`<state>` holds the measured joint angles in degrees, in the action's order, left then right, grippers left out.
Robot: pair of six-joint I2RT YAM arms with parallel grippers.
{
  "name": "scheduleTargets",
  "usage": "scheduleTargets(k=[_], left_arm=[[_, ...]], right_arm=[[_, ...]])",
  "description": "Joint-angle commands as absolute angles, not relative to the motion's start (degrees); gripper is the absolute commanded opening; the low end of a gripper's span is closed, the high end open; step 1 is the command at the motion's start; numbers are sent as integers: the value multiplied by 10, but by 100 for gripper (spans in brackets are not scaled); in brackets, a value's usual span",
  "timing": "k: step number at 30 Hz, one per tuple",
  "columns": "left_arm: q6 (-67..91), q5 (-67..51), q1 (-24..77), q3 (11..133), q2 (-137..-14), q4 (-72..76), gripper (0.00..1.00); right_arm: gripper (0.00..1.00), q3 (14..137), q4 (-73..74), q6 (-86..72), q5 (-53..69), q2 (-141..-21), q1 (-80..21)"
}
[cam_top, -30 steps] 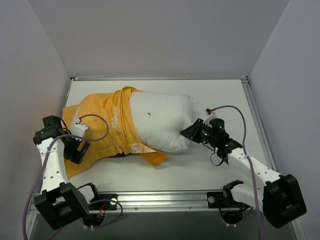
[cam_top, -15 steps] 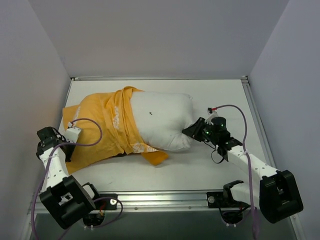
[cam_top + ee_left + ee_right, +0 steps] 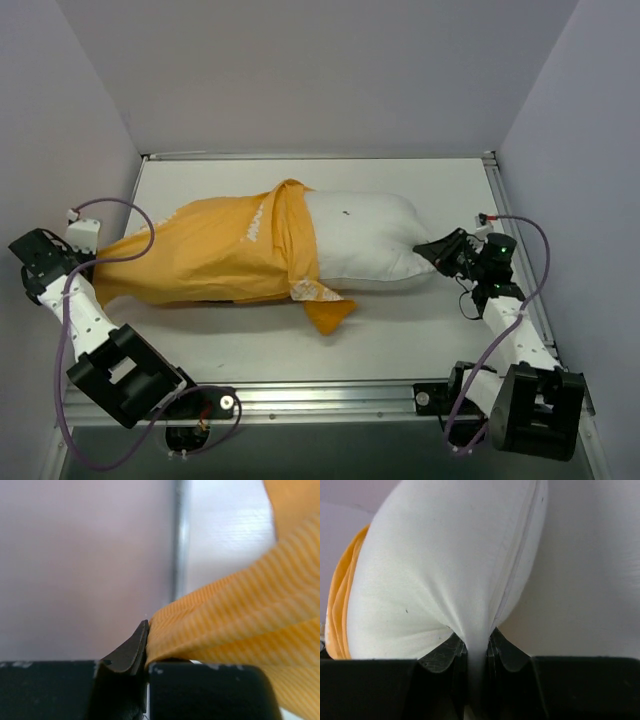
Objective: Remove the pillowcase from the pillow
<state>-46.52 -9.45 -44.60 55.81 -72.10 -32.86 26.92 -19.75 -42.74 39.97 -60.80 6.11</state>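
Note:
The orange-yellow pillowcase [image 3: 200, 255] lies stretched across the left half of the table and covers the left end of the white pillow [image 3: 365, 240]. My left gripper [image 3: 95, 266] is shut on the pillowcase's far left tip, near the left wall. Up close, the striped orange pillowcase [image 3: 240, 615] runs out of the left gripper [image 3: 147, 640] to the right. My right gripper [image 3: 432, 250] is shut on the pillow's right end. Between the right gripper's [image 3: 477, 645] jaws, a bunch of the white pillow [image 3: 445, 565] is pinched, with the pillowcase [image 3: 340, 605] behind it.
Grey walls close in the table on the left, back and right. A metal rail [image 3: 330, 395] runs along the near edge, and the left edge strip [image 3: 179, 540] shows just beyond my left gripper. Purple cables loop off both arms.
My left gripper shut on the pillowcase's end and drew it left toward the wall. My right arm pulled the pillow to the right. The pillowcase now lies stretched long.

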Motion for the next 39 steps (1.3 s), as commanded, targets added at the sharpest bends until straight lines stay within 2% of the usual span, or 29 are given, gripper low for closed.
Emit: scheduleTargets(k=[1,3,7,13,15,19,22,30,39], left_arm=[[-463,-5,-484,660,-710,-194,2],[-464,-5,-484,681,-716,-197,2],[-457,-4,-470,706,-744,-184,2],[-468,126,-352,685,-780,-120,2],[-458,144,-314,699,-785,-114,2],[-412,143,-291,765,-823,-161,2],[-433,171,-280,777,-843,-141,2],[-448,167,-349,834,-889,-114,2],[-436,146,-366,921,-898,-107,2]], right_arm=[[0,276,-193,-378,380,-566,185],[0,280,-180,-366,403,-566,218],[0,280,-172,-359,410,-564,220],[0,300,-121,-340,388,-535,231],[0,316,-122,-349,400,-527,265],[0,354,-115,-361,422,-528,322],[0,373,-115,-360,423,-542,355],[0,422,-82,-320,408,-570,384],[0,500,-45,-295,389,-588,405]])
